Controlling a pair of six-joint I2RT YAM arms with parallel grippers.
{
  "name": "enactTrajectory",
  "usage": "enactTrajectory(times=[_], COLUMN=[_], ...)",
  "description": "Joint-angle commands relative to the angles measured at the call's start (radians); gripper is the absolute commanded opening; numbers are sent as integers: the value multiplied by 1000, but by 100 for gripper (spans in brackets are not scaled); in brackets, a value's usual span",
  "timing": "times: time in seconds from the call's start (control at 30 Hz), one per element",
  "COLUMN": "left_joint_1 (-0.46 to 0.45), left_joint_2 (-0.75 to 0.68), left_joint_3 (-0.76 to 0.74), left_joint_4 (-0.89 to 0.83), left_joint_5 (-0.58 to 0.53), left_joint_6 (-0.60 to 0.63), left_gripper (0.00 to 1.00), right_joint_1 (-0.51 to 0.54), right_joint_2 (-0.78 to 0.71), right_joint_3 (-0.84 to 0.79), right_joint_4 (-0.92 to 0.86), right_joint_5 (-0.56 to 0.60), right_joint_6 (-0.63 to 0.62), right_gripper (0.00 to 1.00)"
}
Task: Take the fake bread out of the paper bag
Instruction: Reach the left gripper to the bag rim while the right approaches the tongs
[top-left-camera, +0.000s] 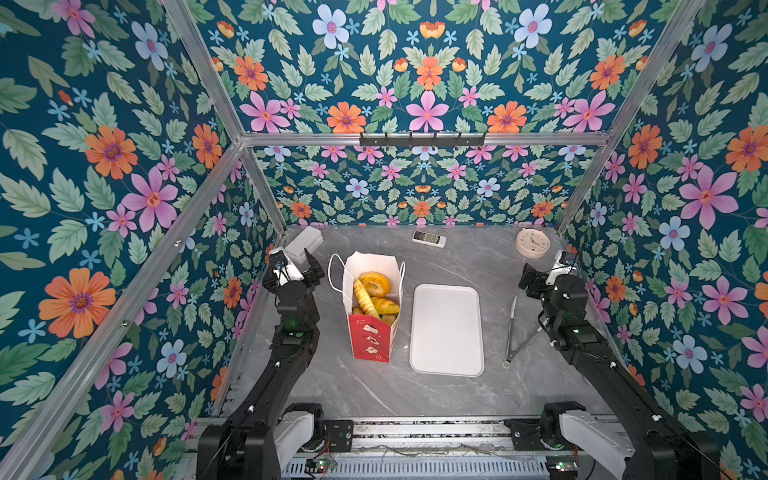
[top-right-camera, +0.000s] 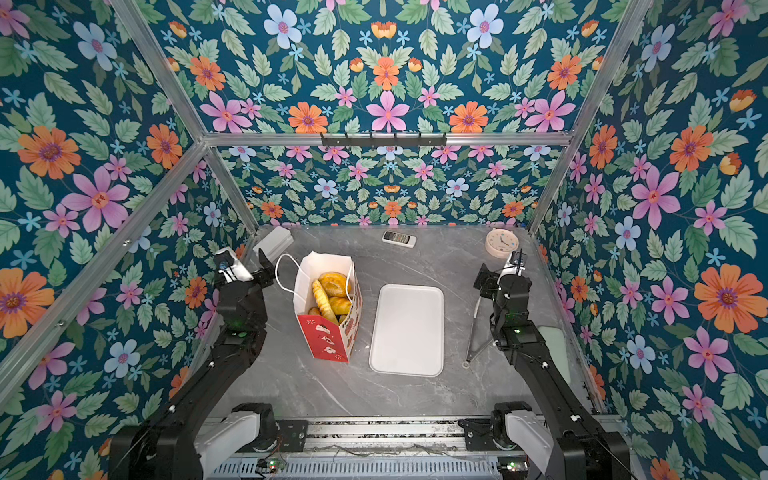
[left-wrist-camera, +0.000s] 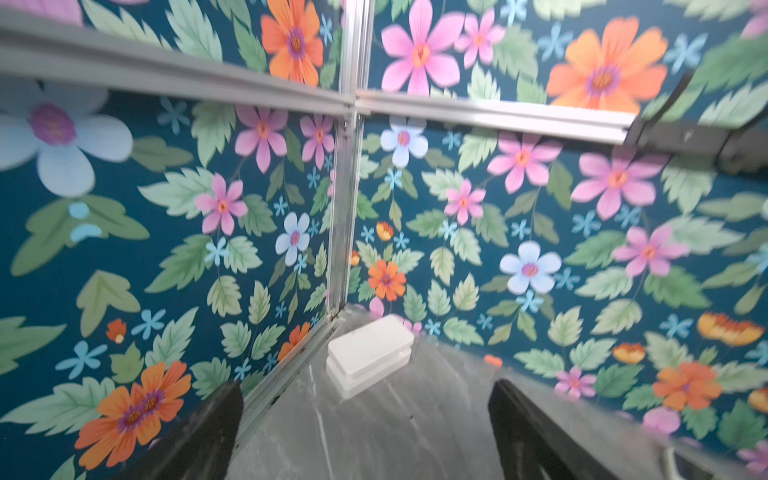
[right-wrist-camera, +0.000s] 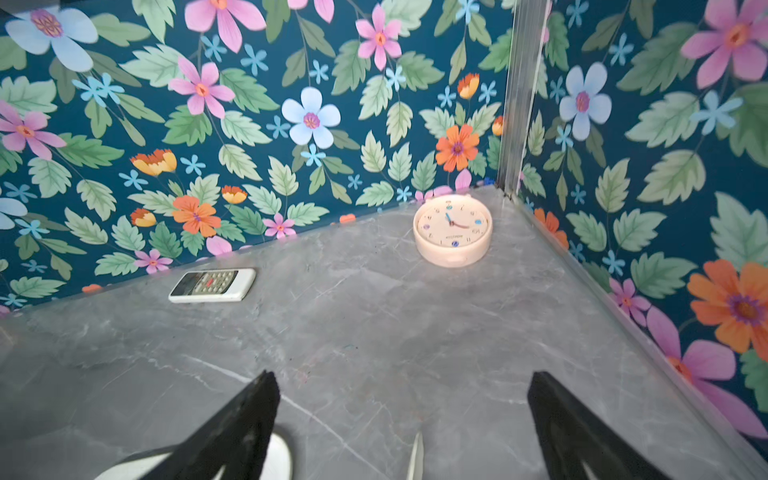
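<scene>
The paper bag (top-left-camera: 371, 340) (top-right-camera: 324, 336) stands upright on the grey table, left of centre in both top views. It is white with a red printed front, its mouth is open and its cord handles hang loose. Several glossy golden pieces of fake bread (top-left-camera: 376, 295) (top-right-camera: 332, 293) fill it, among them a ring bagel and a long ridged loaf. My left gripper (top-left-camera: 293, 257) (top-right-camera: 245, 262) (left-wrist-camera: 365, 409) hovers open to the left of the bag and faces the back left corner. My right gripper (top-left-camera: 548, 266) (top-right-camera: 500, 266) (right-wrist-camera: 403, 380) is open and empty near the right wall.
A flat white tray (top-left-camera: 446, 330) (top-right-camera: 407, 330) lies right of the bag, with metal tongs (top-left-camera: 512, 328) (top-right-camera: 473, 332) beyond it. At the back are a white box (top-left-camera: 304, 243) (left-wrist-camera: 370, 353), a remote (top-left-camera: 429, 239) (right-wrist-camera: 212, 284) and a round clock (top-left-camera: 532, 243) (right-wrist-camera: 453, 230). Floral walls enclose the table.
</scene>
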Motion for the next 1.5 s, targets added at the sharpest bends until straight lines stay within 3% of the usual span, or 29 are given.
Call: enactTrajectory(times=[0.0, 0.13, 0.27, 0.4, 0.47, 0.7, 1.03, 1.47], left_joint_1=[-5, -5, -5, -5, -5, -8, -53, -96], left_joint_2=[-108, -253, -298, -297, -281, -164, 12, 70], left_joint_3=[100, 247, 411, 449, 437, 371, 419, 420], left_joint_4=[-451, -795, -1116, -1190, -1187, -1085, -1064, -1068], left_joint_5=[51, 246, 497, 765, 838, 880, 747, 645], left_joint_6=[-181, -214, -189, -233, -250, -248, -206, -213], left_gripper=[95, 96, 94, 93, 92, 88, 82, 67], right_joint_1=[50, 160, 178, 180, 180, 180, 180, 180], right_joint_2=[36, 116, 207, 275, 301, 304, 243, 277], right_joint_3=[33, 43, 66, 105, 126, 128, 75, 87], right_joint_4=[-252, -283, -297, -306, -314, -315, -298, -298], right_joint_5=[21, 96, 67, 35, 29, 40, 76, 73], right_joint_6=[99, 74, 98, 107, 107, 108, 118, 112], right_gripper=[96, 98, 99, 99, 99, 99, 99, 99])
